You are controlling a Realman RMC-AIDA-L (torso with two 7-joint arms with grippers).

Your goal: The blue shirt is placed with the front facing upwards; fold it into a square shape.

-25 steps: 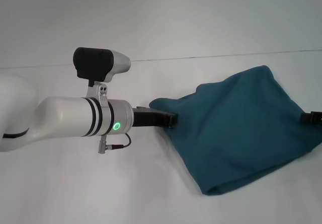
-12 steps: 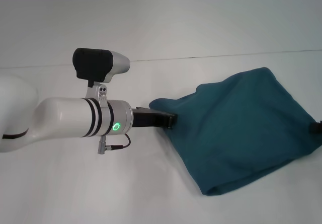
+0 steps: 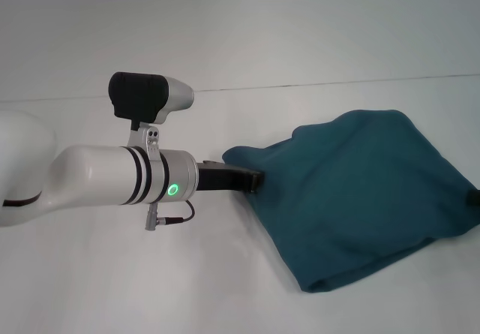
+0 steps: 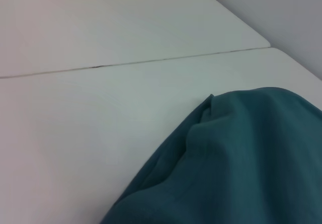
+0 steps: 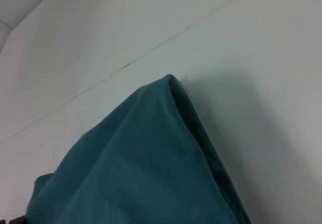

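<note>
Stretching rightward from the left gripper (image 3: 256, 178), clamped on its corner, the shirt (image 3: 352, 199) reaches the right gripper (image 3: 474, 197), jaws unseen.

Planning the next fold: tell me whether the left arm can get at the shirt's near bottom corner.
Probably yes. The left claw is already at the blue shirt edge, and only cloth lies between it and that corner.

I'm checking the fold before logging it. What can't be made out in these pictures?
- Left hand: head view, its fingers are buried in the blue shirt, so the grip is unreadable.
- Right hand: head view, cut off by the picture's edge.
- Shirt's chest print and neck label: no view shows them; only plain cloth faces up.
- Both wrist views: neither shows its own fingers.
</note>
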